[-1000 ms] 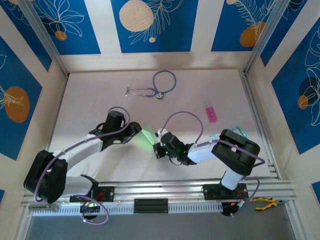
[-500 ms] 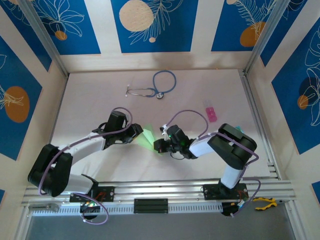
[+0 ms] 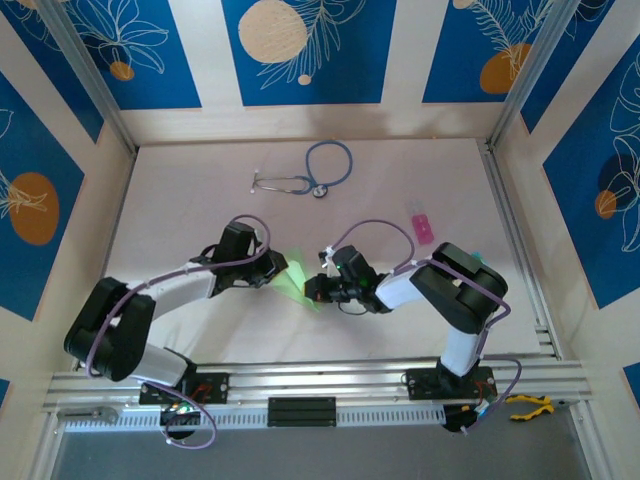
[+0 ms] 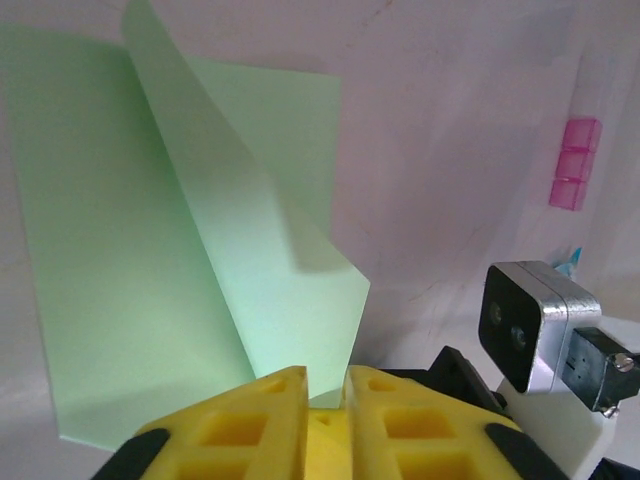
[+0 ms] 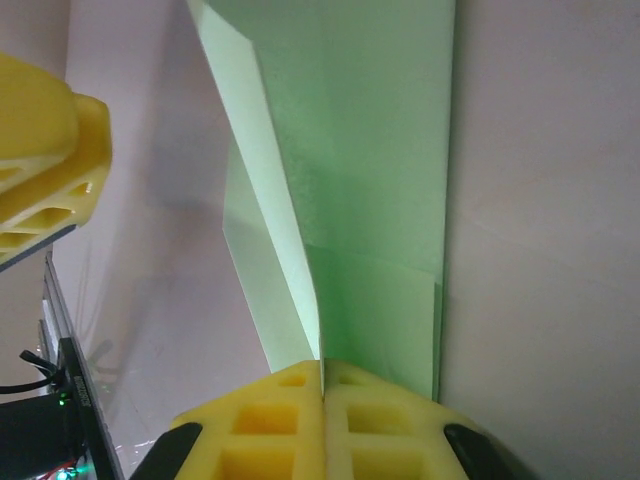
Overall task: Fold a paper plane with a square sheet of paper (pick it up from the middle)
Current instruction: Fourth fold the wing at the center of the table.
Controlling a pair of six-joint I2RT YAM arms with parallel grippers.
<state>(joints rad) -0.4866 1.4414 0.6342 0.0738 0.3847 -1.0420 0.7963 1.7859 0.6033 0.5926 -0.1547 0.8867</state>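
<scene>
The square sheet of paper (image 3: 297,275) is pale green, partly folded, and lies mid-table with one flap standing up. My right gripper (image 3: 313,290) is at its near right end. In the right wrist view that gripper (image 5: 322,365) is shut on the upright crease of the paper (image 5: 370,180). My left gripper (image 3: 278,266) is at the sheet's left edge. In the left wrist view its jaws (image 4: 326,385) stand a narrow gap apart. The pointed tip of the paper's raised flap (image 4: 280,300) lies beyond that gap. A left fingertip (image 5: 45,150) shows beside the sheet.
A stethoscope (image 3: 310,170) lies at the back of the table. A small pink block (image 3: 422,225) (image 4: 575,175) sits to the right. A teal packet (image 3: 478,258) peeks from behind the right arm. Yellow-handled pliers (image 3: 528,405) rest by the near rail.
My left gripper has slid right to the paper's edge and its jaws have narrowed. The right gripper has turned, still shut on the crease.
</scene>
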